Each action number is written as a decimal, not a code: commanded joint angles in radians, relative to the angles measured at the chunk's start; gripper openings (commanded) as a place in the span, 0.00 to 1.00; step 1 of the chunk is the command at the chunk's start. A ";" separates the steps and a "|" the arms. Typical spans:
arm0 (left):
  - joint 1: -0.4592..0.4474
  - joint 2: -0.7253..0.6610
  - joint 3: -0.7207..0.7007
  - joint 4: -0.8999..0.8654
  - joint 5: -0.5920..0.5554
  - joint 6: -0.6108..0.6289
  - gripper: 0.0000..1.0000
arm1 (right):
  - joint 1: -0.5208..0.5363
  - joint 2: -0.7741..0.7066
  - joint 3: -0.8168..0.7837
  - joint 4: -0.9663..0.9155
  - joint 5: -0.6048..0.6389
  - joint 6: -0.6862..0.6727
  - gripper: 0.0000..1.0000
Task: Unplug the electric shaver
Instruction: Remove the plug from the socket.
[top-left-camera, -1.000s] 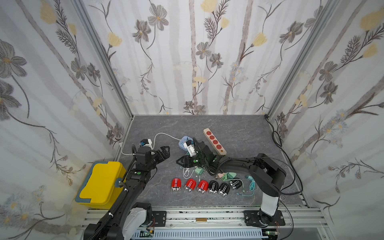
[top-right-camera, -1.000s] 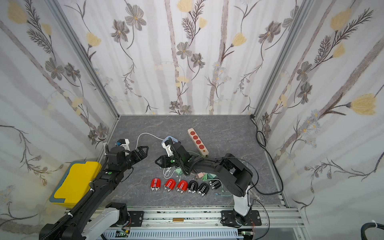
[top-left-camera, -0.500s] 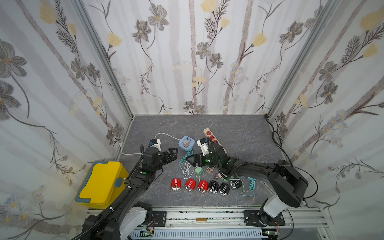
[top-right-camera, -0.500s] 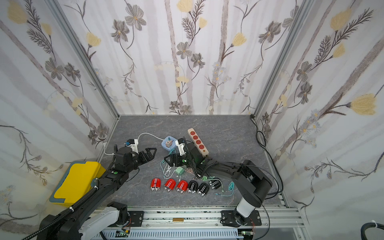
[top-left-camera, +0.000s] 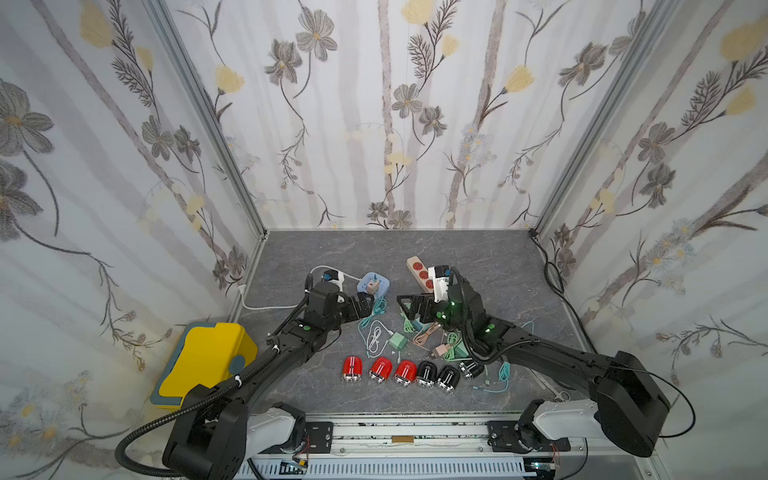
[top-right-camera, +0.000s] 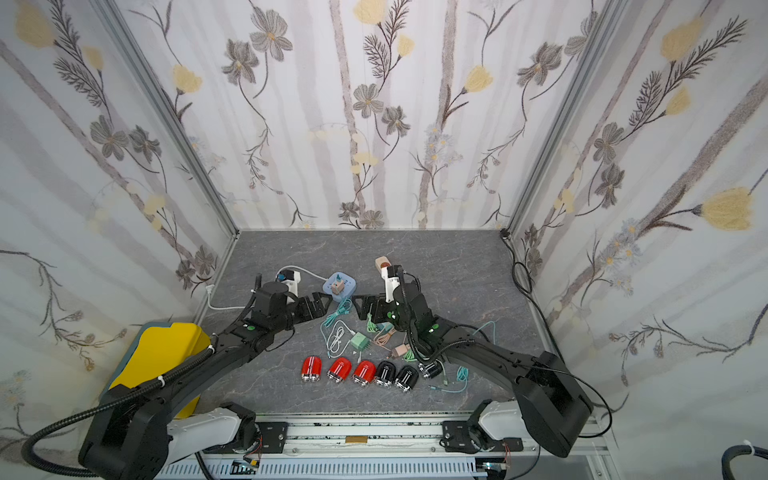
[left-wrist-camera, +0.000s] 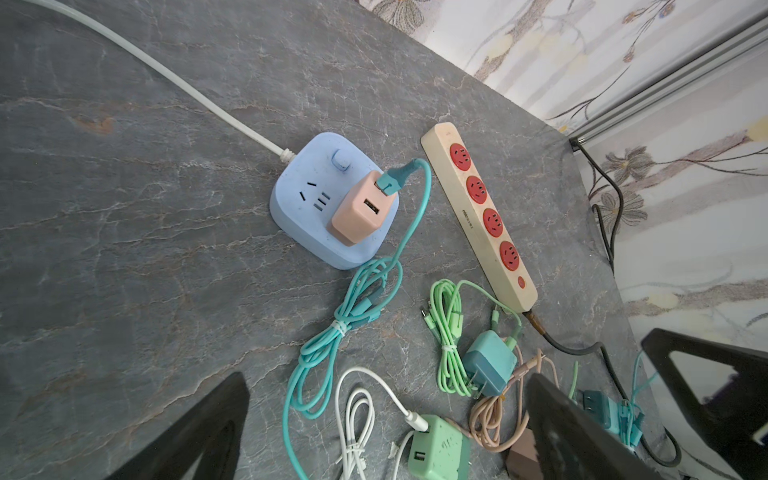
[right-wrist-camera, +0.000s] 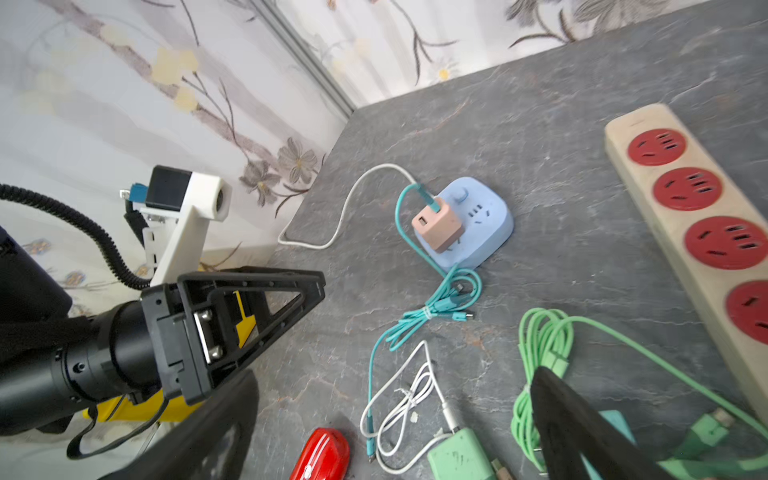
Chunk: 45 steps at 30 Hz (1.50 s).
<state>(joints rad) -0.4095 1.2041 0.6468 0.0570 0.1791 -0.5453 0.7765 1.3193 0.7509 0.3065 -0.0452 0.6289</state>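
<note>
Several small electric shavers, red (top-left-camera: 352, 368) and black (top-left-camera: 426, 374), lie in a row near the front edge. A teal cable (left-wrist-camera: 328, 345) runs from a pink adapter (left-wrist-camera: 361, 212) plugged into the blue socket cube (top-left-camera: 373, 284). Its free plug lies on the table beside a red shaver (right-wrist-camera: 322, 457), not in it. My left gripper (top-left-camera: 365, 305) and right gripper (top-left-camera: 410, 305) hover open over the cable pile, tips facing each other, nothing between their fingers. Both wrist views show the jaws spread wide: left gripper (left-wrist-camera: 386, 378), right gripper (right-wrist-camera: 395, 374).
A beige power strip (top-left-camera: 417, 272) with red sockets lies behind the right gripper. Loose chargers, among them a green adapter (top-left-camera: 398, 341), and coiled white, green and tan cables lie between the arms. A yellow box (top-left-camera: 208, 361) stands at the front left.
My right gripper has opened and drawn back to the right, uncovering the blue socket cube. My left gripper has swung right toward the middle, staying open.
</note>
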 joint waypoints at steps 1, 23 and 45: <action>-0.009 0.045 0.050 -0.028 -0.008 0.040 1.00 | -0.006 -0.024 -0.025 -0.040 0.101 -0.062 1.00; -0.047 0.390 0.416 -0.189 -0.105 0.331 0.94 | -0.033 -0.044 0.016 -0.153 0.116 -0.142 1.00; -0.095 0.714 0.760 -0.452 -0.305 0.421 0.58 | -0.041 -0.051 -0.038 -0.099 0.040 -0.109 0.97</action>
<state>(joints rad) -0.5045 1.9041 1.3872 -0.3592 -0.0952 -0.1448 0.7353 1.2652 0.7128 0.1673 0.0051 0.5076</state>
